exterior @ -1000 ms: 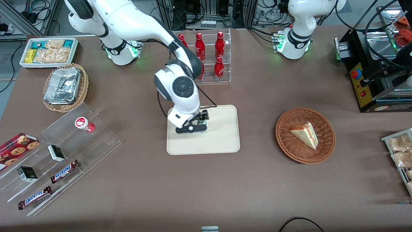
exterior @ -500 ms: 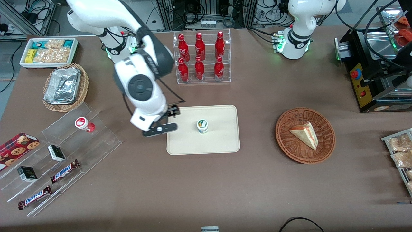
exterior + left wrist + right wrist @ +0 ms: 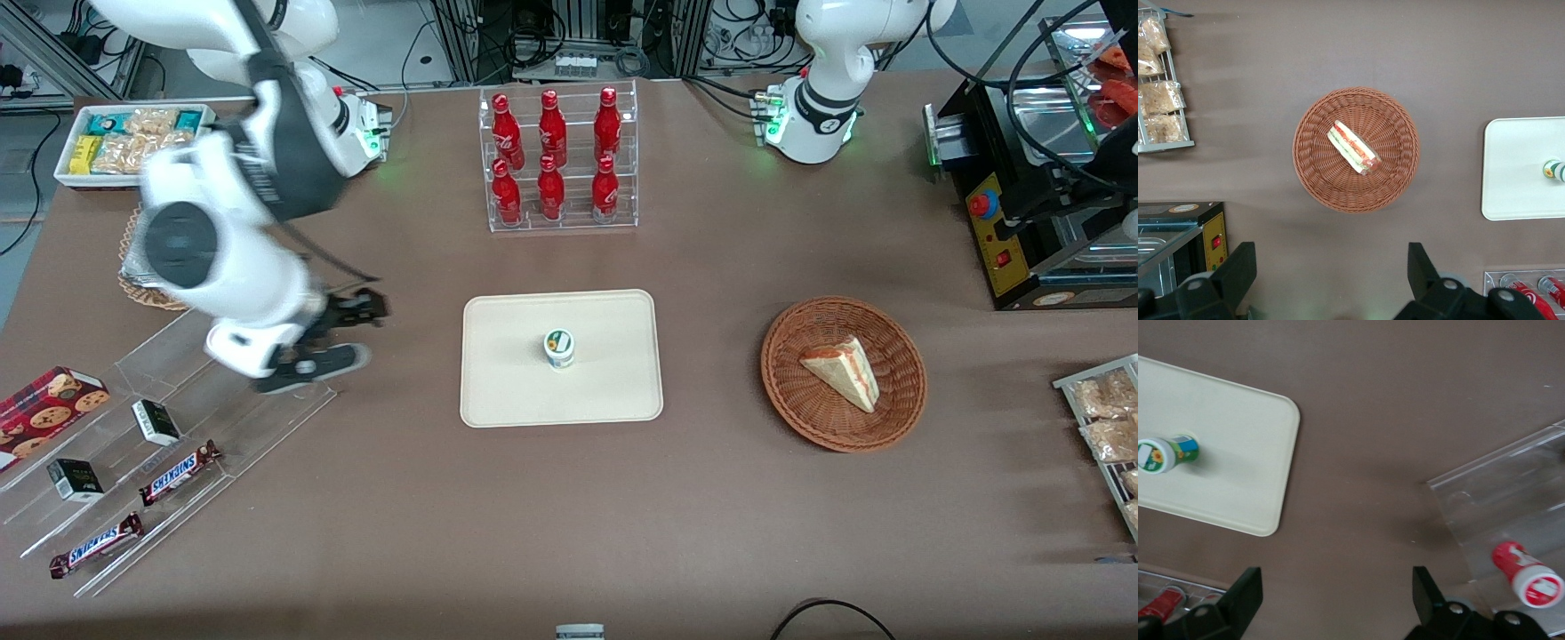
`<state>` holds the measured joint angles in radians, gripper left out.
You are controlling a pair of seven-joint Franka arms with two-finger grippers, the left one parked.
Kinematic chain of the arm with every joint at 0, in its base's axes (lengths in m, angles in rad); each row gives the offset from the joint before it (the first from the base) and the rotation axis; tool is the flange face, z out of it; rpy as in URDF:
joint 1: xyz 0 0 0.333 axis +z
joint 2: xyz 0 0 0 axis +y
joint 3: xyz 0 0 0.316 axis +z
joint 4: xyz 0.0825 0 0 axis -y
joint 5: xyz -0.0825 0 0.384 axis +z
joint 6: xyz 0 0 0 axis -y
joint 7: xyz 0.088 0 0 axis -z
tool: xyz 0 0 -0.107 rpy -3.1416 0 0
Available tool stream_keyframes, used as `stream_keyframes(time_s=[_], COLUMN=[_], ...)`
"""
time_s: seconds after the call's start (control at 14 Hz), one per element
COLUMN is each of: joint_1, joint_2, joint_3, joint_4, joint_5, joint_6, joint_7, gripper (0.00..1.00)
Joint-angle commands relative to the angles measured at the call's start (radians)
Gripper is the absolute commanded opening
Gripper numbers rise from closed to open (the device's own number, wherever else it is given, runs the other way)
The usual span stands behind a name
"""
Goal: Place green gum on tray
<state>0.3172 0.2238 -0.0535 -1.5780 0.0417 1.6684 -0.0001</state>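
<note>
Nearest the front camera, two Snickers bars and small dark boxes are lying on the low steps of a clear acrylic stand at the working arm's end of the table.

The gripper is hanging above the upper edge of that stand, well apart from the tray, its fingers spread wide and holding nothing. In the right wrist view a red-lidded bottle is lying on the stand beneath it.

At about the same depth, mid-table, the tray is sitting flat on the brown tabletop. The green gum is standing upright on it, near the tray's centre, lid up, touching nothing else.

Toward the parked arm's end, a wicker basket is holding a sandwich wedge.

Farther from the camera, a clear rack of red bottles is standing above the tray. A white tub of snack packets is sitting at the working arm's end.
</note>
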Motion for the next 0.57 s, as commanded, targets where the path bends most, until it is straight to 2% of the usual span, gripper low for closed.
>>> stream_keyframes(time_s=[0.0, 0.14, 0.5], joint_1=[-0.073, -0.13, -0.205], joint_2=[-0.078, -0.103, -0.162], joint_3=[0.012, 0.014, 0.015], joint_4=[-0.062, -0.079, -0.123], joint_5=[0.021, 0.02, 0.015], joint_6=[-0.007, -0.007, -0.009], joint_7=[-0.029, -0.037, -0.104], gripper=[1.0, 1.0, 1.0])
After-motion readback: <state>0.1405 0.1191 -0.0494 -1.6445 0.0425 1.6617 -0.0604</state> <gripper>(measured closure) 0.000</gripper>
